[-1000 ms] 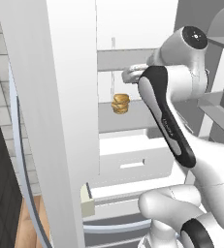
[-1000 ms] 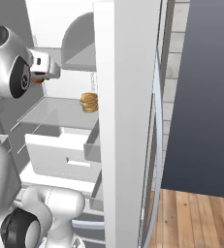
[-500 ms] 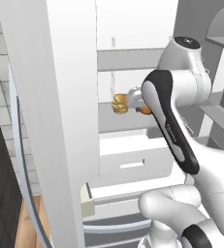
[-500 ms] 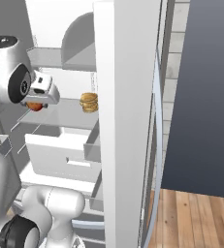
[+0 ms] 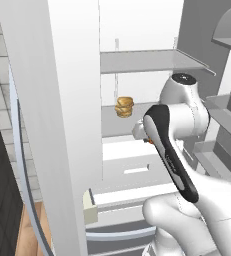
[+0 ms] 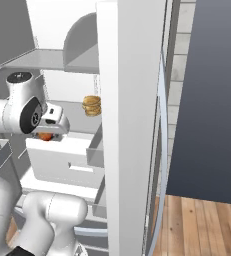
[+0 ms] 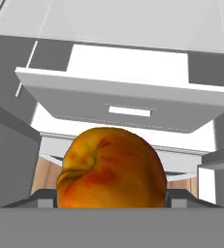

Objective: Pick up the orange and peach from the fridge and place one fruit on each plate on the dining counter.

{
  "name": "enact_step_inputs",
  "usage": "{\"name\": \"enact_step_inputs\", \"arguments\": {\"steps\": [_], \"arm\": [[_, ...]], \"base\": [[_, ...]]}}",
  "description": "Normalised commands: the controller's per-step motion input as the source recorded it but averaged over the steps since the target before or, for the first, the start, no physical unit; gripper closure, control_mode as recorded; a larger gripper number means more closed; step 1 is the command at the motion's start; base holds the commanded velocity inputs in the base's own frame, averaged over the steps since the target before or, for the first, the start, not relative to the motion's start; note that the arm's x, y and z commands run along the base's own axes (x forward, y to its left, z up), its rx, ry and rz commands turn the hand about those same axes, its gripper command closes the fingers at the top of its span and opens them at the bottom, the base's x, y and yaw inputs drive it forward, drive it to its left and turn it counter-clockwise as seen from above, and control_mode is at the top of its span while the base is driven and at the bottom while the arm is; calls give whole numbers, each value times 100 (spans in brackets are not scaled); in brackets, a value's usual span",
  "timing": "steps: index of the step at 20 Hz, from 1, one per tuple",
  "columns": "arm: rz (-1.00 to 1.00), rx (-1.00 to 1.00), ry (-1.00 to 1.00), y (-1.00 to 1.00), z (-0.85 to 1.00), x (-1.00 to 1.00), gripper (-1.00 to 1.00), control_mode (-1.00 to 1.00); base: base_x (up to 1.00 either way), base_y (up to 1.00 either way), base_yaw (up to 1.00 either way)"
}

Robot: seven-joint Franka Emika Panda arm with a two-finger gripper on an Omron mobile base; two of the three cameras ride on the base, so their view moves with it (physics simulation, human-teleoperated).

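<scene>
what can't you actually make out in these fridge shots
- Fingertips: in the hand view the peach covers them.
- Peach in the base views: a sliver under the gripper, the rest behind the hand.
- Tan stack on the fridge shelf: a burger, but too small for fine detail.

The pulled-out drawer (image 7: 133,104) juts just beneath the end effector (image 6: 47,134). Open fridge doors (image 5: 62,125) flank the gap on both sides. A burger-like stack (image 5: 124,107) sits behind on the shelf.
</scene>
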Motion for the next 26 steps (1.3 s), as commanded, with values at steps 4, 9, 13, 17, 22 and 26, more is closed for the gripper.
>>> {"name": "enact_step_inputs", "arguments": {"steps": [4,9,13,17,22,26], "arm": [[0,0,7,-13,-13,-26,100,-100],[0,0,2,-25,-6,-24,100,-100],[0,0,0,0,0,0,100,-100],[0,0,0,0,0,0,100,-100],[0,0,0,0,0,0,100,-100],[0,0,0,0,0,0,100,100]], "base": [[0,0,0],[0,0,0],[0,0,0],[0,0,0],[0,0,0],[-84,0,0]]}}
